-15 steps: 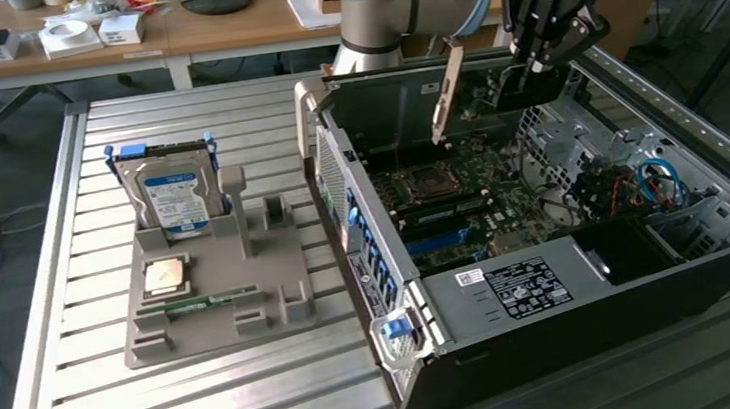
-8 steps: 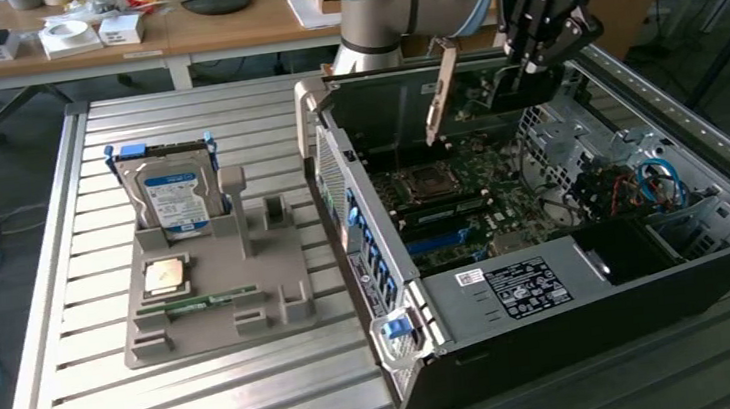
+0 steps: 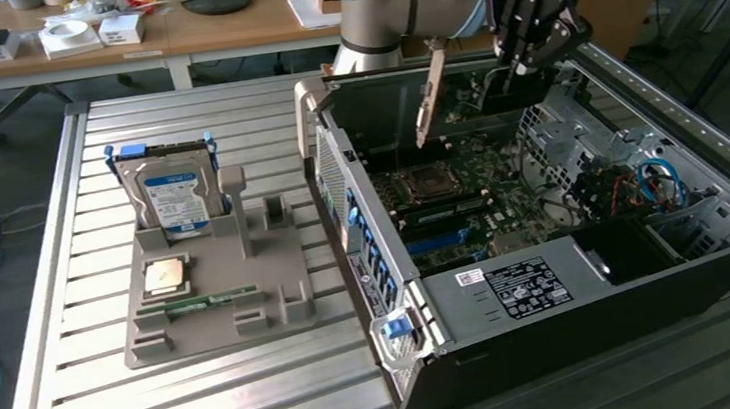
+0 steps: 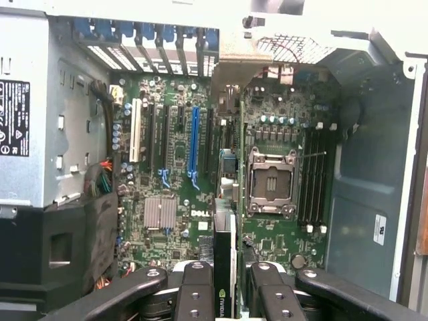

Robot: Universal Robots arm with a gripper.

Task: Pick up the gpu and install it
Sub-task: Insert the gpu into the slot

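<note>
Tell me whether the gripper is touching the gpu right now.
Touching. In the wrist view the gripper pinches the gpu edge-on, fingers against both faces; the exterior view shows it held inside the open case.

"DELL" in white letters on big green flat motherboard (image 4: 175, 167). NVIDIA mark on thin black gpu card (image 4: 223, 267). Other stickers too small to read.

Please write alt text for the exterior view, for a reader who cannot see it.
A robot arm's gripper holds a dark graphics card on edge over the motherboard inside an open computer case. To the exterior view's left, a grey holder on the metal table carries an upright hard drive, a processor chip and a green memory stick.
</note>
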